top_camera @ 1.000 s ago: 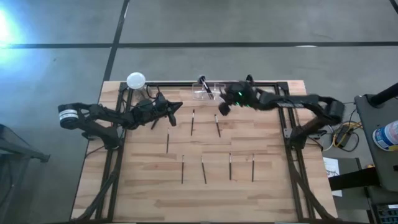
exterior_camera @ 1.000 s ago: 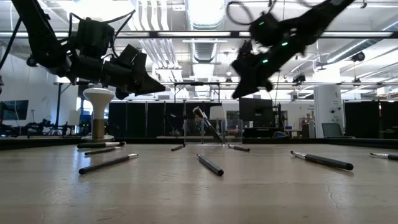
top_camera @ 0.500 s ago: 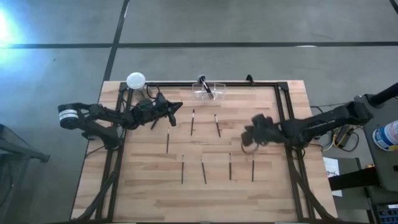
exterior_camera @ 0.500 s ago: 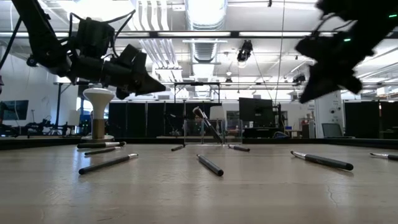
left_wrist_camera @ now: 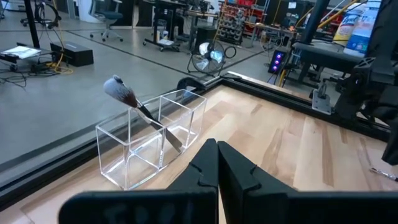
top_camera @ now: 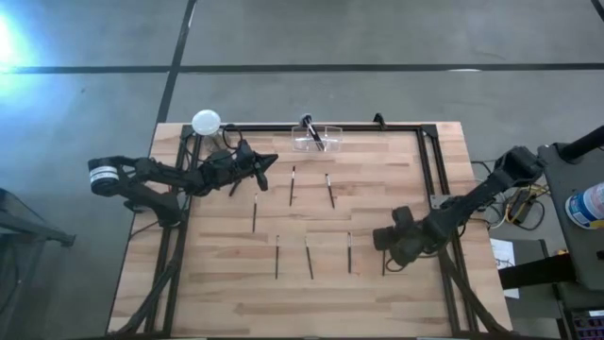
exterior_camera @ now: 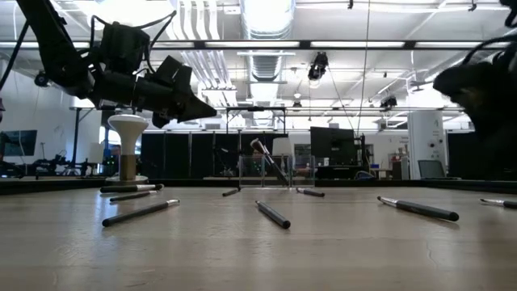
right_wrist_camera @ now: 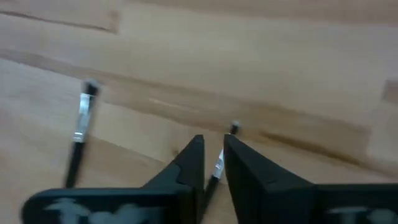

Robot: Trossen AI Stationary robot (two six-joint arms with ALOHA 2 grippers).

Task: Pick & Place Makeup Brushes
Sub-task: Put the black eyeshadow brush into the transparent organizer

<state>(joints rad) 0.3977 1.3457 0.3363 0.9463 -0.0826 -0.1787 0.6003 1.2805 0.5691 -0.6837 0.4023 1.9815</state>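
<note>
Right gripper (right_wrist_camera: 212,163) is down low over the table (top_camera: 406,179), fingers (right_wrist_camera: 189,163) only a narrow gap apart with one makeup brush (right_wrist_camera: 216,163) sitting between them, not actually clamped as far as I can see. The other brushes (top_camera: 292,185) lie scattered across the wood, plus one fluffy brush (left_wrist_camera: 138,109) leaning in the clear box (left_wrist_camera: 149,138) at the far edge. Left gripper (left_wrist_camera: 217,163) hovers near that box, fingers pressed together on nothing.

a pale wooden desk (top_camera: 236,293) stands on a grey concrete floor (top_camera: 377,38) crossed by dark seams. beyond it, a wide workshop: bright ceiling strip lights (exterior_camera: 266,44) at 12 o'clock, a floor fan (left_wrist_camera: 209,57), and a white pillar (exterior_camera: 421,144) at 3 o'clock.
</note>
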